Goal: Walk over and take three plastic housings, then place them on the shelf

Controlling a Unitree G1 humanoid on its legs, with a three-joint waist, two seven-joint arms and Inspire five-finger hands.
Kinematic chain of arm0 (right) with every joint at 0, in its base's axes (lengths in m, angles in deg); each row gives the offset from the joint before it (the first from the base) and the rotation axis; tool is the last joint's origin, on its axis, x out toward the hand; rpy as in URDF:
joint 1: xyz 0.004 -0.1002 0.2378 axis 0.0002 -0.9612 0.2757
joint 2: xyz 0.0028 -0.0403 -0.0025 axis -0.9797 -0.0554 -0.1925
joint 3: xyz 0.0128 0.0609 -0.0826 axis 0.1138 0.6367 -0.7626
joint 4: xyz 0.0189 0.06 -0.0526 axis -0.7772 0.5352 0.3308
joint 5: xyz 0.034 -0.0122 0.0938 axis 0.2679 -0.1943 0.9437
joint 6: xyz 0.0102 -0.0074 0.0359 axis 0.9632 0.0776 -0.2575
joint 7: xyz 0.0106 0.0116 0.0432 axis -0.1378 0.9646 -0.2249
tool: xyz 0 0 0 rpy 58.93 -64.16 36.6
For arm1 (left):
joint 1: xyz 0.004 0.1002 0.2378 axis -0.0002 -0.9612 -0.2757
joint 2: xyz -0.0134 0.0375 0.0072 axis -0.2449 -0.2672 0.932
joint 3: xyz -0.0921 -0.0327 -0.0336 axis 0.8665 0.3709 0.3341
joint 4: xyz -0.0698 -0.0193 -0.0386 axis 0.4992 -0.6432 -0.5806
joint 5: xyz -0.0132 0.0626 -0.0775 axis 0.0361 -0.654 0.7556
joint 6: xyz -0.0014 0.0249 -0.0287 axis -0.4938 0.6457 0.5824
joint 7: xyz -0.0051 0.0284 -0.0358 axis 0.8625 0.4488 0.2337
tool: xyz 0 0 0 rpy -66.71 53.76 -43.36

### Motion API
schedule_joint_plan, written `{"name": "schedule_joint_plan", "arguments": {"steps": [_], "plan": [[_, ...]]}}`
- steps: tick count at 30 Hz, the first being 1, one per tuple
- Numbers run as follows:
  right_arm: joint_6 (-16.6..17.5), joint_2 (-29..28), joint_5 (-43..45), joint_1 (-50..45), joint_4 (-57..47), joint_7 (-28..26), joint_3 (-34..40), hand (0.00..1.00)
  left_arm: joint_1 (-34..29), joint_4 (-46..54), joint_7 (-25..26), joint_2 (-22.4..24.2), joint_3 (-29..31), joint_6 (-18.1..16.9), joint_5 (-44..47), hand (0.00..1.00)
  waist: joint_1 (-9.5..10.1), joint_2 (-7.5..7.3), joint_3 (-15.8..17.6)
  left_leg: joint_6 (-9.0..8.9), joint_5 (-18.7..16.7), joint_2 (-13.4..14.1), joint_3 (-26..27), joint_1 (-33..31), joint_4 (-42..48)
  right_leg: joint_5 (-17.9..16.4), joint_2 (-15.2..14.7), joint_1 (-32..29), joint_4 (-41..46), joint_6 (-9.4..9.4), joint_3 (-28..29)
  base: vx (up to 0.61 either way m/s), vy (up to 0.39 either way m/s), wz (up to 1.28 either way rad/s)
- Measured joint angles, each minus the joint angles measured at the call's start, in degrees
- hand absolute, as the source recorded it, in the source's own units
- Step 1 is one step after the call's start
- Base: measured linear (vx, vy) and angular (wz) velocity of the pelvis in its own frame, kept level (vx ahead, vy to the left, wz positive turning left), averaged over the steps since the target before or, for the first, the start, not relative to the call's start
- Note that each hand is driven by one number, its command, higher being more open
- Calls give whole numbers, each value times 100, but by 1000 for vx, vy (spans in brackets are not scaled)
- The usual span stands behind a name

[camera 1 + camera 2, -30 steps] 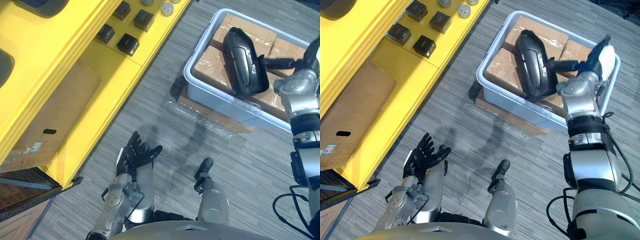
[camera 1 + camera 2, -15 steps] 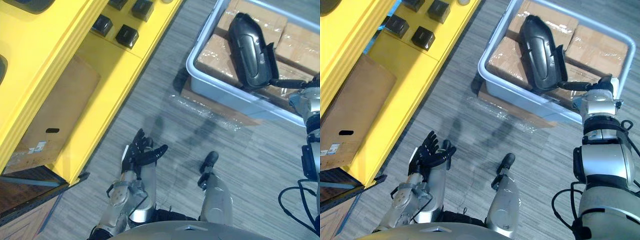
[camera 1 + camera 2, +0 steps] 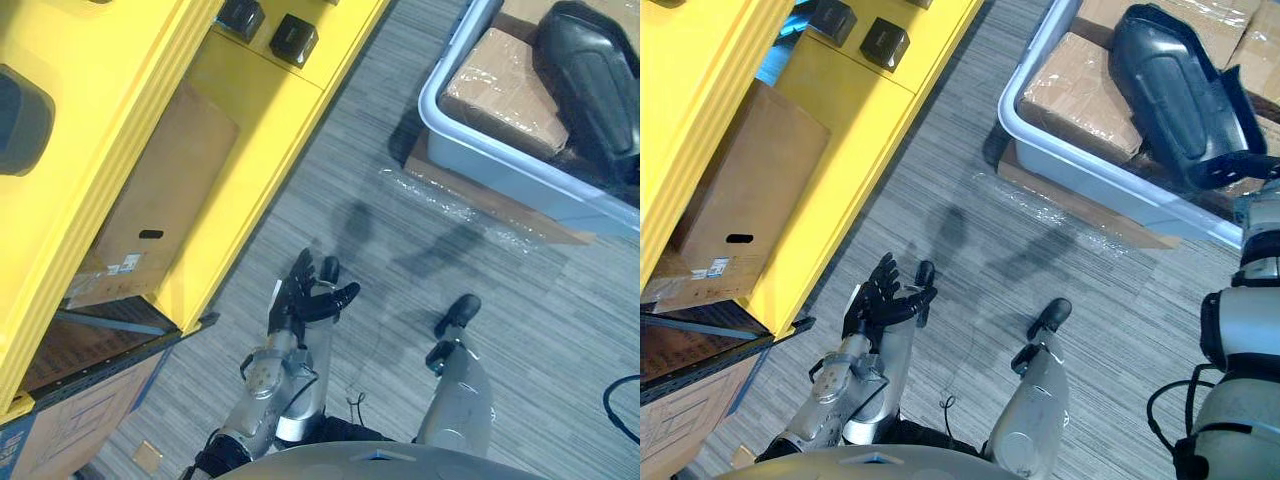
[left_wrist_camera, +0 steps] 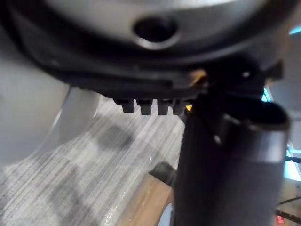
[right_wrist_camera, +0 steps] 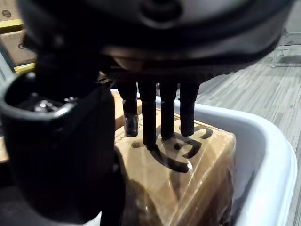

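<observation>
Right eye view: the black housing lies on the wrapped cardboard boxes inside the grey bin. The bin sits on the floor at the robot's right, well apart from the yellow shelf.

Orientation: the long axis runs diagonally across the boxes. The narrow rounded end points away, toward the shelf side. The broad end, with its raised lip, points toward the right arm. The domed back faces up.

Right wrist view: the right hand is over the bin. Its fingers are tips down at a wrapped box, and we see them partly curled, closing. The left hand is low over the carpet, palm inward, fingers spread, empty.

We judge the step in hand to be taking this housing out of the bin.

Notes for doing it well:
- Close on the lip of the broad end, thumb on one face and fingers on the other. The smooth shell would likely slip from a fingertip pinch.
- Lift straight up until it clears the bin wall, and only then turn toward the shelf.
- Held at one end, the narrow end will probably sag, so we would bring the left hand under it if it tips.
</observation>
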Motion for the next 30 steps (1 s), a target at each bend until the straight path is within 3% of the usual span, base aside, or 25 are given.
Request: {"name": "schedule_joint_plan", "arguments": {"steps": [5, 11, 20, 25, 30], "plan": [[25, 152, -130, -20, 164, -118, -88, 0, -32, -18, -107, 5, -133, 1, 5, 100, -17, 112, -79, -56, 128, 7, -63, 30, -108, -3, 11, -1, 23, -7, -120, 86, -13, 5], [238, 56, -136, -98, 218, -443, -100, 0, -126, 124, -203, 2, -100, 3, 1, 100, -24, 115, -81, -83, 61, 63, -74, 253, -83, -199, 2, 105, 302, -91, -145, 12, 3, -2], [629, -398, -192, -136, 34, -665, -349, 0, -541, 397, -288, -21, 317, 1, 389, 100, -240, 89, -64, -81, -41, 162, -76, 534, -65, -205, 110, 449, 188, -95, -178, -21, 11, -2], [827, -668, -394, -253, -1252, -358, -350, 0, -558, 1031, -368, -46, 932, -21, 711, 100, -383, -157, 104, -143, 48, 226, 13, 896, -264, -206, 156, 679, 157, -98, -123, 6, 0, -3], [1171, -1133, -815, -391, -2487, 321, -309, 0, -514, 2038, -536, -142, 1344, -20, 907, 100, -565, -437, 205, -180, 157, 251, 122, 1479, -654, -214, 178, 1092, 36, -108, -104, 24, -15, -2]]}}
